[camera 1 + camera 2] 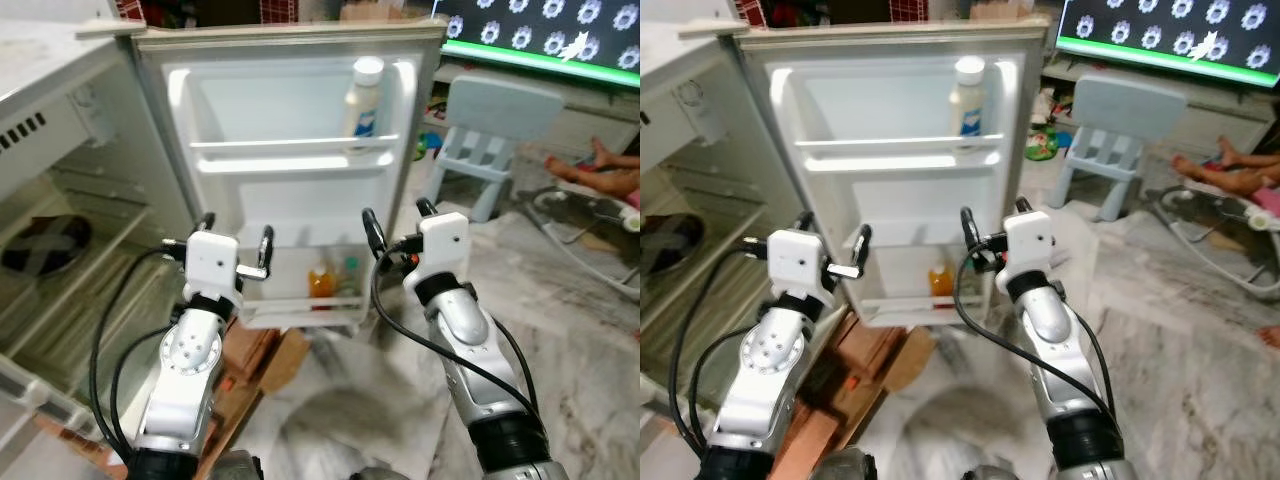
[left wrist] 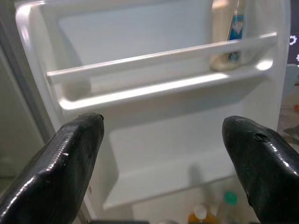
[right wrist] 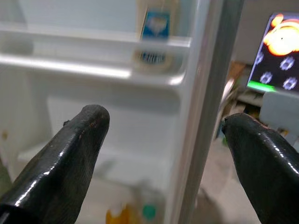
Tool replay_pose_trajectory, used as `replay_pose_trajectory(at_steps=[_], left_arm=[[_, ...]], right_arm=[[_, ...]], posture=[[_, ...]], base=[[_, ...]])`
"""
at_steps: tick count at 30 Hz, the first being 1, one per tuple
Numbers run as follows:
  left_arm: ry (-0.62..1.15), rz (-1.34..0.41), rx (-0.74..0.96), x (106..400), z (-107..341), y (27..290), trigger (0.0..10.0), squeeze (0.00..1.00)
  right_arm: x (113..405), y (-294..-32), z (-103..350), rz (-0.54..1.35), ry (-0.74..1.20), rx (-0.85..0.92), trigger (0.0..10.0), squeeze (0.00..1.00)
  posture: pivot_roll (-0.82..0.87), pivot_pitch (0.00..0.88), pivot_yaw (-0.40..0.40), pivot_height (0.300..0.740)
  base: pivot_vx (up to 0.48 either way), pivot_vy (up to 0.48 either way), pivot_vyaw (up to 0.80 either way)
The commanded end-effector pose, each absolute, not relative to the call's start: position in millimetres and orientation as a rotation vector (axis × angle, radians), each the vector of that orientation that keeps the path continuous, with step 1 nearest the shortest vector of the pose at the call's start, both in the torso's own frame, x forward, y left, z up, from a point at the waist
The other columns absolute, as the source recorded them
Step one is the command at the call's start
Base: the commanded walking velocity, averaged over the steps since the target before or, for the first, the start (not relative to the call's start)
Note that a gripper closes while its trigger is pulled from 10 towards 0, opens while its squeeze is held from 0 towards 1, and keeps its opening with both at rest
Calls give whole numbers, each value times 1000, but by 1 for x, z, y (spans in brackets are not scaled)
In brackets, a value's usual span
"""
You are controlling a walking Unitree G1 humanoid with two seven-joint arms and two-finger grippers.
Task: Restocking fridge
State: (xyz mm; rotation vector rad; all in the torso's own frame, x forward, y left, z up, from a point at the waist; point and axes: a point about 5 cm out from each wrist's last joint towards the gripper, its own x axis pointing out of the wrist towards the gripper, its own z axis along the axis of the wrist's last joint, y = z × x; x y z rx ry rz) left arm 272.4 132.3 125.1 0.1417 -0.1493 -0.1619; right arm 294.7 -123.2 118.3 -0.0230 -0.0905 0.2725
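So the fridge (image 1: 70, 150) is wide open, and its door (image 1: 290, 180) swings out flat toward the camera, all glossy white moulded plastic with rounded corners. The cabinet sits around 9 o'clock, with wire-ish shelves and a dark round bowl-like thing (image 1: 42, 245) on one of them, too blurry to say more. The floor (image 1: 560, 330) is grey-and-white marbled stone, smooth looking.

Over at 2 o'clock there's a pale blue plastic kiddie chair (image 1: 490, 140), chunky and boxy, and past it a person's bare legs (image 1: 600, 170) lying at about 3 o'clock.

Upper door shelf (image 1: 290, 155) has a thin white rail across it, and a tall white plastic bottle (image 1: 364, 105) with a blue label and round cap stands upright in its right end, roughly 1 o'clock. Lower door bin (image 1: 300, 300): a small orange bottle (image 1: 320, 280) and just beside it a green-capped one (image 1: 350, 272), both upright.

Both arms are silver with boxy white wrists. The left gripper (image 1: 236, 240) hangs in front of the lower door with its long glossy black fingers spread apart, nothing in them. Right gripper (image 1: 396, 224), same deal near the door's right edge, fingers released and empty.
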Motion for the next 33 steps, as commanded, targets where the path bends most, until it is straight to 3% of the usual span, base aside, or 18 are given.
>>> replay_pose_trajectory(at_steps=[1,12,33], left_arm=[[-135,-140,151,272,123,138,10000,0],[-112,-145,214,275,118,138,10000,0],[-53,-71,285,279,111,151,10000,0]], right_arm=[[293,-119,116,297,-63,-24,10000,0],[293,-122,110,308,-8,-46,10000,0],[303,-109,130,366,-91,-55,10000,0]], posture=[[106,0,-11,740],[98,0,-7,740],[100,2,-13,740]], base=[[0,-480,0],[0,-479,0],[309,-332,791]])
